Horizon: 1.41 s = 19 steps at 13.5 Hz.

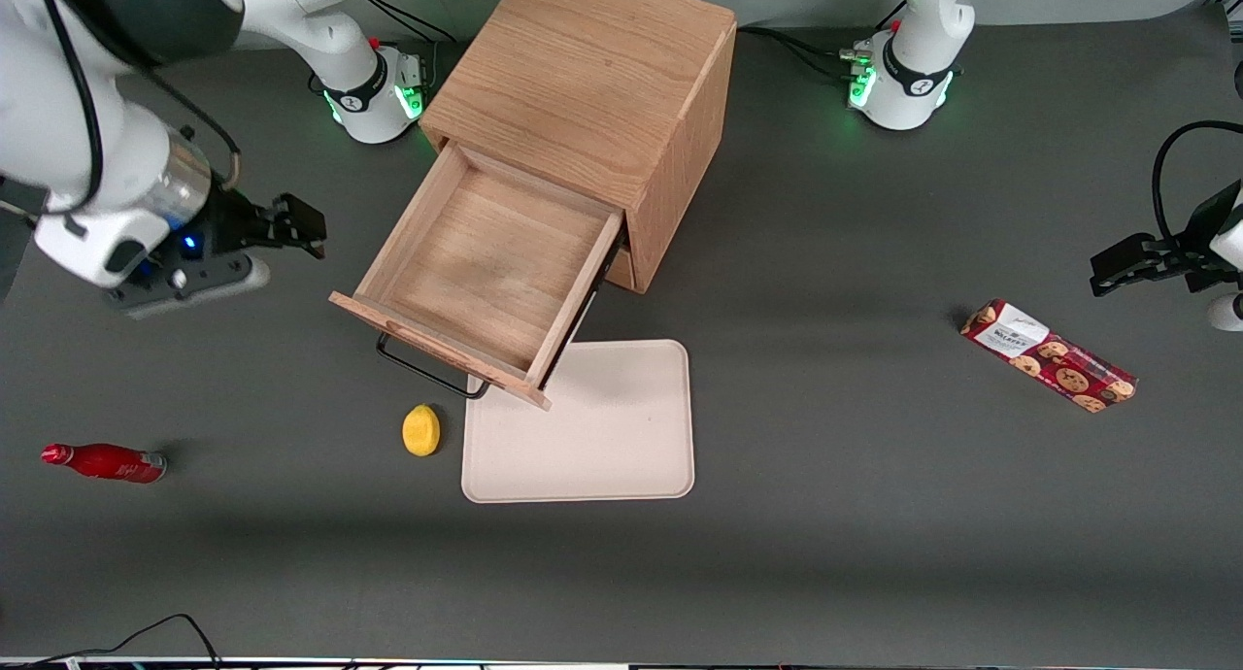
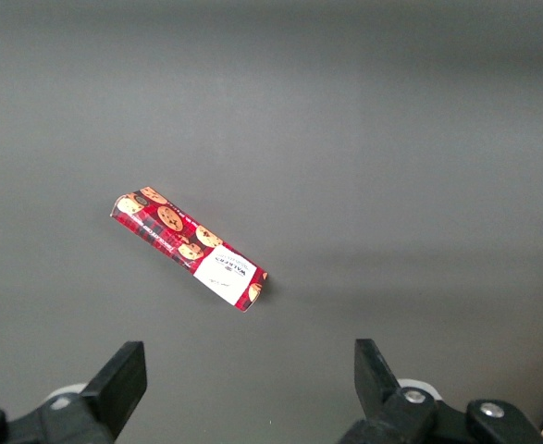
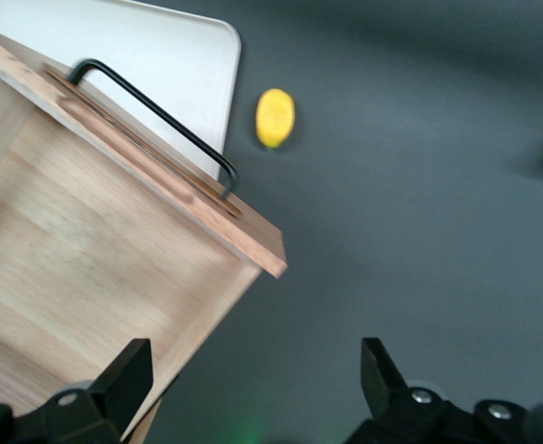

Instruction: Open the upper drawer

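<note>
- Tray [image 1: 621,456] and lemon [image 1: 421,430] lie nearest the front cam on the surface [image 1: 874,553].
- Upper drawer [image 1: 486,272] is pulled well out of the cabinet [image 1: 583,78], handle [image 1: 427,374] over the tray edge.
- Tool [image 1: 291,225] beside the drawer, fingers apart, empty; task looks done, so retreat w/o bumping the drawer.

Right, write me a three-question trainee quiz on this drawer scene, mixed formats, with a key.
1. True or false: the upper drawer is pulled out and holds nothing.
2. What lies nearest the yellow lemon? A) white tray B) red bottle C) cookie box
3. Fill in: the gripper, jaws open, hangs beside the drawer, not touching its dark ____.

Key: 1 true; 2 A; 3 handle.
</note>
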Each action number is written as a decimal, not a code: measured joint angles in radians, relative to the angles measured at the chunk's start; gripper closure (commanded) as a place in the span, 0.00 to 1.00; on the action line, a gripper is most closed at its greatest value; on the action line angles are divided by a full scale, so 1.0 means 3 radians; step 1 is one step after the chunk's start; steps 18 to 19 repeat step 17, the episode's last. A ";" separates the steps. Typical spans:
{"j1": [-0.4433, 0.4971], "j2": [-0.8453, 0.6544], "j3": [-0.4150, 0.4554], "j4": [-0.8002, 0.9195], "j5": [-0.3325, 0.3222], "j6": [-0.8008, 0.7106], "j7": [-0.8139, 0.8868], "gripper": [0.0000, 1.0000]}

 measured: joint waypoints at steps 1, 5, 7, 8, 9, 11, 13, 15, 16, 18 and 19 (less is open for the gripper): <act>-0.0051 -0.0153 0.0000 -0.0182 -0.0027 0.0040 0.0038 0.00; -0.0308 -0.0582 -0.0184 -0.0861 -0.0035 0.0425 -0.0175 0.00; -0.0385 -0.0581 -0.0292 -0.0935 -0.0036 0.0506 -0.0235 0.00; -0.0477 -0.0517 -0.0290 -0.0887 -0.0036 0.0553 -0.0235 0.00; -0.0575 -0.0405 -0.0289 -0.0771 -0.0036 0.0584 -0.0239 0.00; -0.0714 -0.0140 -0.0285 -0.0486 -0.0036 0.0595 -0.0263 0.00; -0.0747 0.0018 -0.0273 -0.0336 -0.0036 0.0595 -0.0263 0.00; -0.0746 0.0051 -0.0258 -0.0295 -0.0036 0.0592 -0.0263 0.00; -0.0747 0.0051 -0.0257 -0.0281 -0.0031 0.0586 -0.0263 0.00; -0.0747 0.0051 -0.0257 -0.0267 -0.0024 0.0581 -0.0263 0.00; -0.0747 0.0051 -0.0257 -0.0267 -0.0024 0.0581 -0.0263 0.00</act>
